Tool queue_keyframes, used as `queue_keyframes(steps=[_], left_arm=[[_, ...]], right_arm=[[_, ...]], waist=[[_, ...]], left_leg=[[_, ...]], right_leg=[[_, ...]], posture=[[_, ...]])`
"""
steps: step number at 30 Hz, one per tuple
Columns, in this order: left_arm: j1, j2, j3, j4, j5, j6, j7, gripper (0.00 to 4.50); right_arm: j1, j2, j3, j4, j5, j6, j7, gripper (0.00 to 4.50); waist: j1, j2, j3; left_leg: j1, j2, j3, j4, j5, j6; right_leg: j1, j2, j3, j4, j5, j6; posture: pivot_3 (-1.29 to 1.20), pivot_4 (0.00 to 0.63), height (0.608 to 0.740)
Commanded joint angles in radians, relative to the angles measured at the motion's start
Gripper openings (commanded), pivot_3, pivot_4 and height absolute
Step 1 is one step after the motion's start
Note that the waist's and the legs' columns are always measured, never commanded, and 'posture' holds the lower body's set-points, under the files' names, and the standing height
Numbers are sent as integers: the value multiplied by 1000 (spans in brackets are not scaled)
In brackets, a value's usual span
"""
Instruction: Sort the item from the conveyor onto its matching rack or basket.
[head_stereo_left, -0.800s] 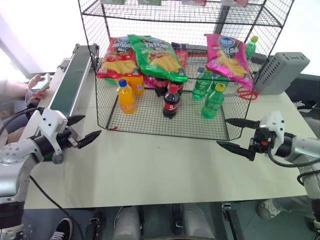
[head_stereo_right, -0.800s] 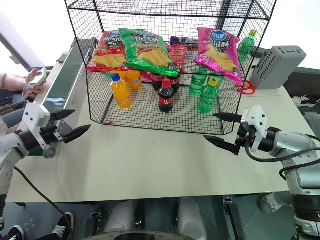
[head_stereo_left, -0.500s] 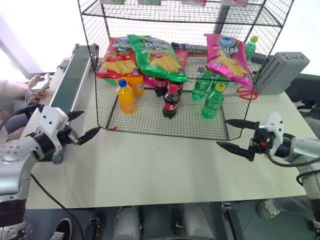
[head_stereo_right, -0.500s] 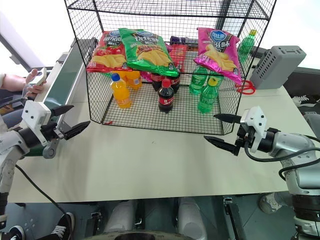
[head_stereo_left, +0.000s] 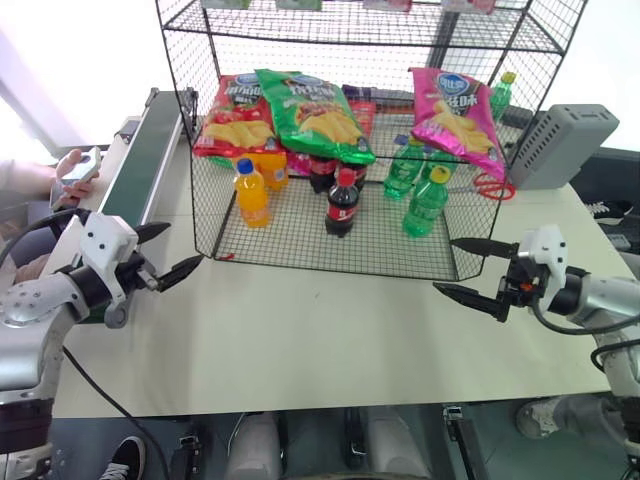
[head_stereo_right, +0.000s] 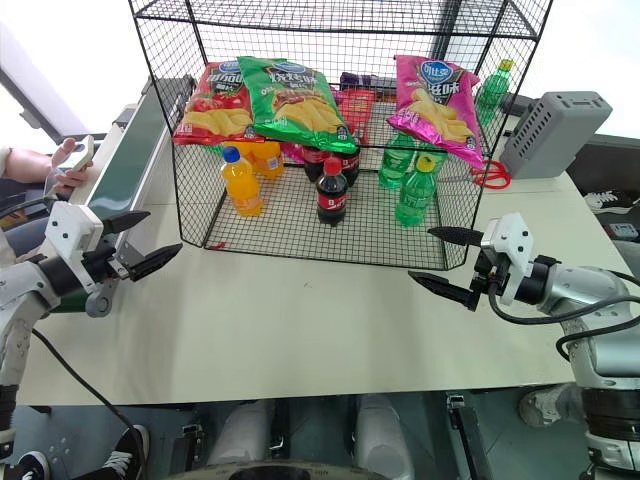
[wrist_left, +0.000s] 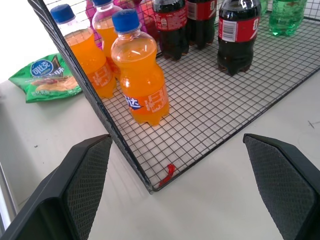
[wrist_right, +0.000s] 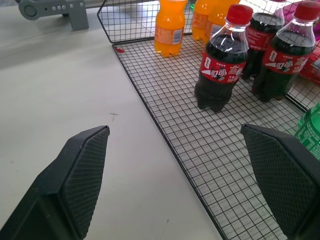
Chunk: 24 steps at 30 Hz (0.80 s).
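The black wire rack (head_stereo_left: 300, 250) stands at the middle of the table. A magenta-pink chip bag (head_stereo_left: 455, 120) lies on its middle tier at the right, beside a green bag (head_stereo_left: 315, 110) and a red bag (head_stereo_left: 235, 115). The dark-green conveyor (head_stereo_left: 140, 165) runs along the rack's left side, and its visible belt is bare. My left gripper (head_stereo_left: 184, 246) hovers open over the table by the rack's front left corner. My right gripper (head_stereo_left: 444, 265) hovers open by the front right corner. Neither holds anything.
Orange soda (head_stereo_left: 250, 195), cola (head_stereo_left: 342, 203) and green soda bottles (head_stereo_left: 427, 203) stand on the rack's bottom grid. A grey box (head_stereo_left: 560, 145) sits at the right rear. A person's hand with a phone (head_stereo_left: 75, 170) is beside the conveyor. A small green bag (wrist_left: 47, 80) lies outside the rack.
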Motion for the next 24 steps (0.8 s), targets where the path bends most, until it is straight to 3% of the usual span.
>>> queue_keyframes(steps=[1, 24], left_arm=[[-11, 3, 15, -3, -6, -23, -3, 4500], [-28, -28, -7, 25, 10, -53, 3, 4500]], right_arm=[[-22, 10, -2, 9, -11, -37, 0, 4386], [-78, 11, 31, 107, -68, -119, 14, 4386]], waist=[[0, 0, 0], [0, 0, 0]], left_leg=[[0, 0, 0, 0, 0, 0], [0, 0, 0, 0, 0, 0]], right_leg=[[0, 0, 0, 0, 0, 0], [0, 0, 0, 0, 0, 0]], posture=[[0, 150, 740], [0, 150, 740]])
